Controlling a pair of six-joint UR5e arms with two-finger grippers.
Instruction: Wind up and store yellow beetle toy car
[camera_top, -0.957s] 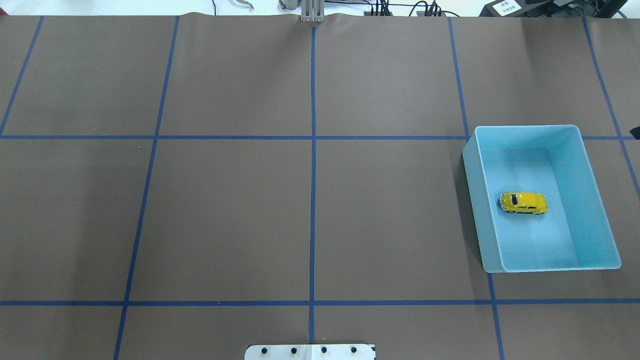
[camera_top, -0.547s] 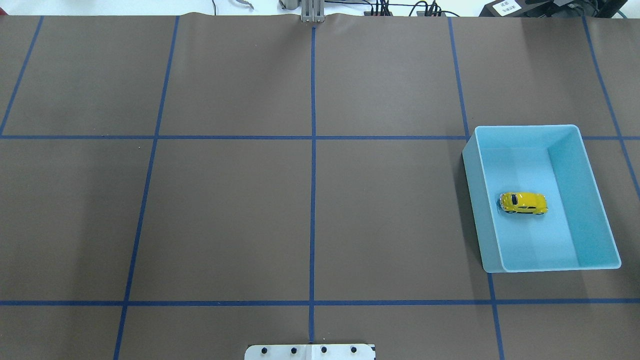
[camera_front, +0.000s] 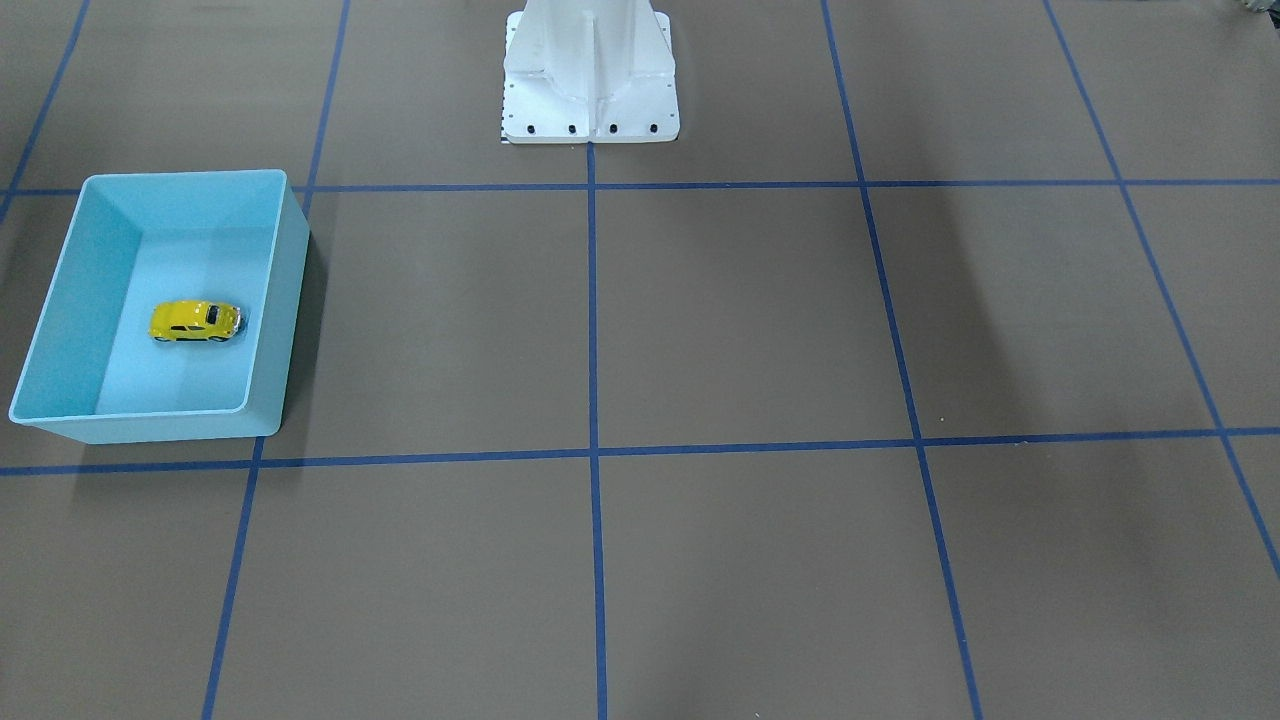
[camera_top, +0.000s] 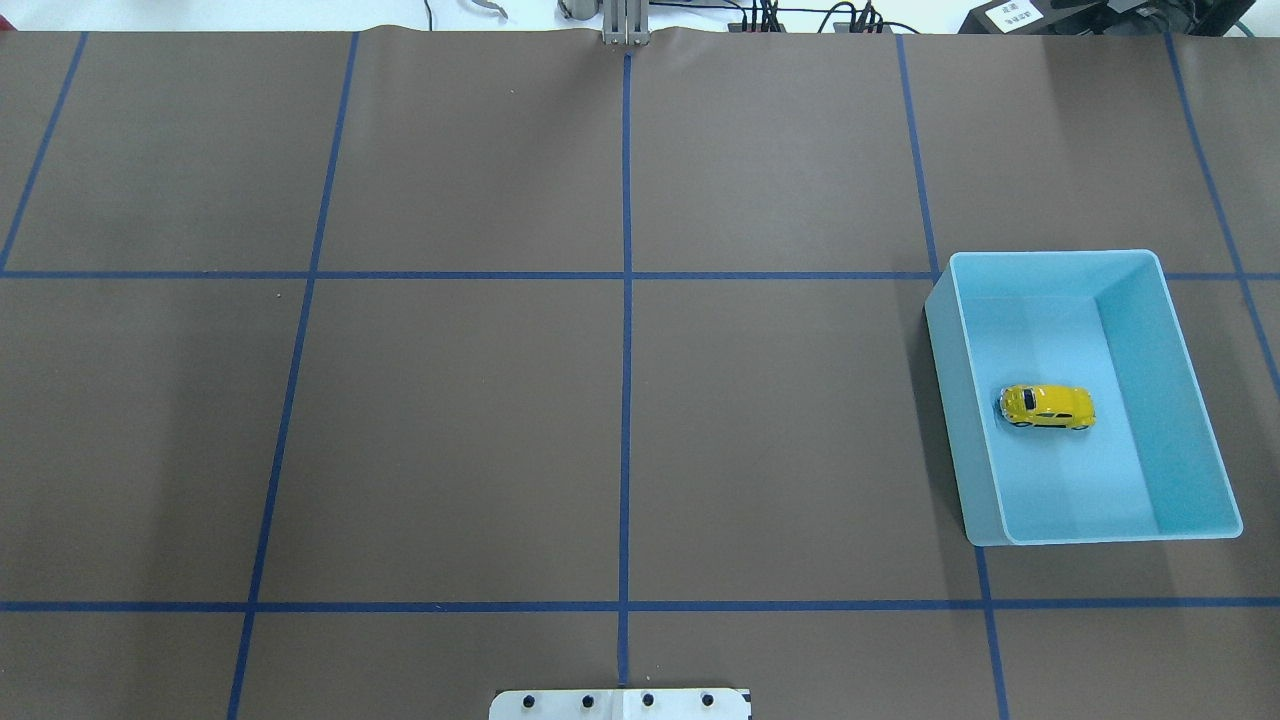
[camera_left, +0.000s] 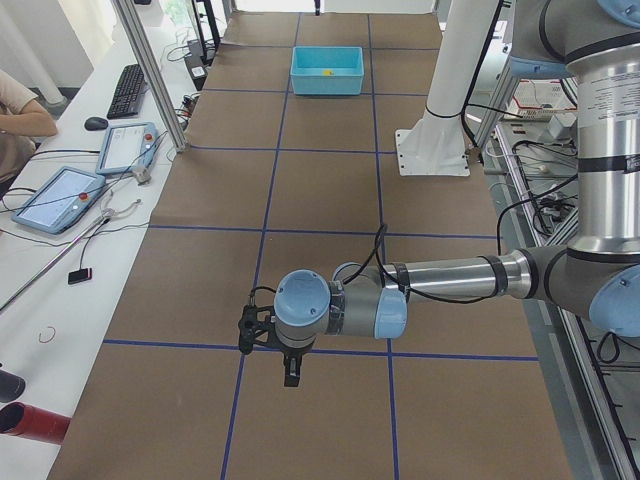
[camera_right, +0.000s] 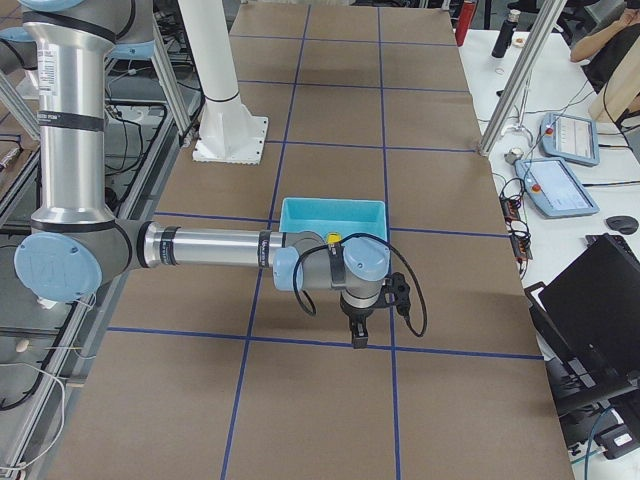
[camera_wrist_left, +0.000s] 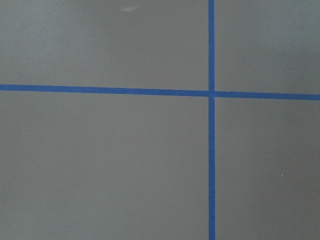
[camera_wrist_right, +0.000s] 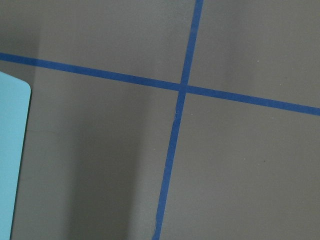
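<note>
Counting one yellow car (camera_top: 1047, 406), one blue bin (camera_top: 1165, 400), car's length side to side along the table, nose end unclear, left gripper (camera_left: 291, 376), right gripper (camera_right: 357, 340), both empty, I cannot tell whether open or closed.

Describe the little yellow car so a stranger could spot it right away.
On the brown table gridded with blue tape, find the light blue bin on the robot's right side. Inside, on its floor, sits the yellow beetle toy car: tiny, rounded, dark-windowed, the bin's only content.
</note>
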